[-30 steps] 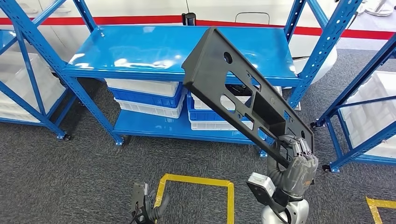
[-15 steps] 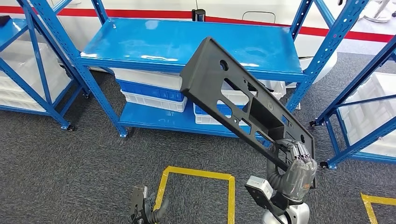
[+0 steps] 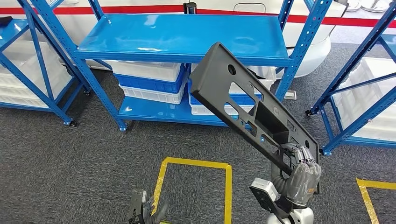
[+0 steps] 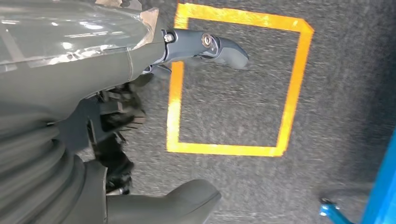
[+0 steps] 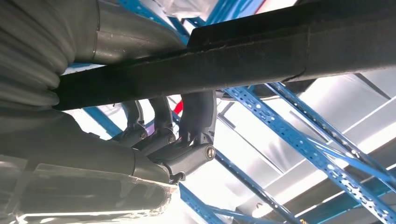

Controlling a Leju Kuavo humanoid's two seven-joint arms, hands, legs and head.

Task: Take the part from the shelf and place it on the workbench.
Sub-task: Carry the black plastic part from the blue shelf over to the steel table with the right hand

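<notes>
The part is a long black plastic panel (image 3: pixel 243 100) with several cut-outs, slanting up and to the left in front of the blue shelf (image 3: pixel 187 37). My right hand (image 3: pixel 301 175) grips its lower end at the lower right of the head view. Close up in the right wrist view, the panel's edge (image 5: pixel 261 56) runs across the fingers (image 5: pixel 196 116) that wrap it. My left hand (image 3: pixel 142 212) hangs low at the bottom edge, holding nothing; its fingers (image 4: pixel 219 46) stand apart over the floor.
White and blue crates (image 3: pixel 149 81) sit under the shelf's top board. More blue racks stand at the left (image 3: pixel 28 56) and right (image 3: pixel 359 84). A yellow taped square (image 3: pixel 196 186) marks the grey carpet in front of me.
The whole view has shifted, so the camera has moved; the shelf now sits higher and more centred. The panel stays in my right hand, carried slightly lower and to the right in the picture.
</notes>
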